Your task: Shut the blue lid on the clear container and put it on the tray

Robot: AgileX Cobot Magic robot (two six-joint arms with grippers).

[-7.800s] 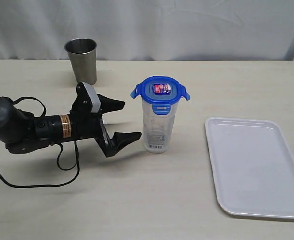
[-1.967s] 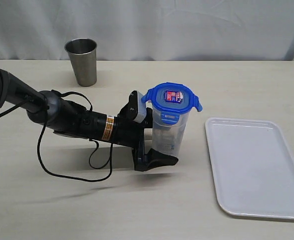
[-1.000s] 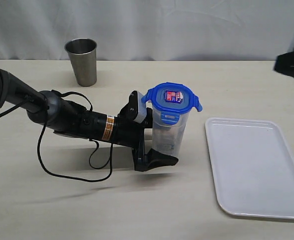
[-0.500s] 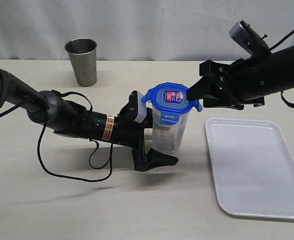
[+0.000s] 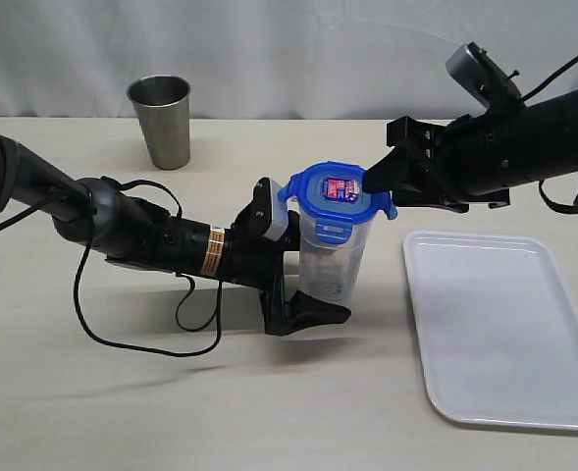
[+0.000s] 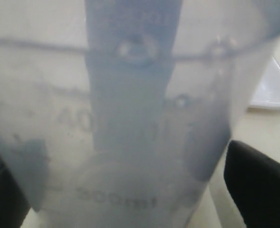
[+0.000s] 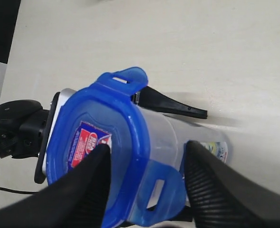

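The clear container (image 5: 328, 265) stands on the table with the blue lid (image 5: 336, 191) resting on its mouth; the side flaps stick outward. My left gripper (image 5: 303, 280) is open, one finger on each side of the container's lower body. The container wall (image 6: 130, 118) fills the left wrist view, with a thin gap before one finger (image 6: 258, 185). My right gripper (image 5: 379, 184) is open at the lid's right edge. In its wrist view one finger (image 7: 90, 183) lies over the lid (image 7: 97, 123) top and the other (image 7: 216, 185) runs beside the container wall, a flap (image 7: 161, 190) between them. The tray (image 5: 504, 334) lies empty to the right.
A steel cup (image 5: 161, 120) stands at the back left. A black cable (image 5: 122, 334) from the left arm loops over the table in front of it. A white curtain closes off the back edge. The tray's corner (image 6: 273, 90) shows past the container.
The right arm has come in from the right, and its gripper now straddles the lid's right flap. Left arm and container have not moved over the last two seconds.
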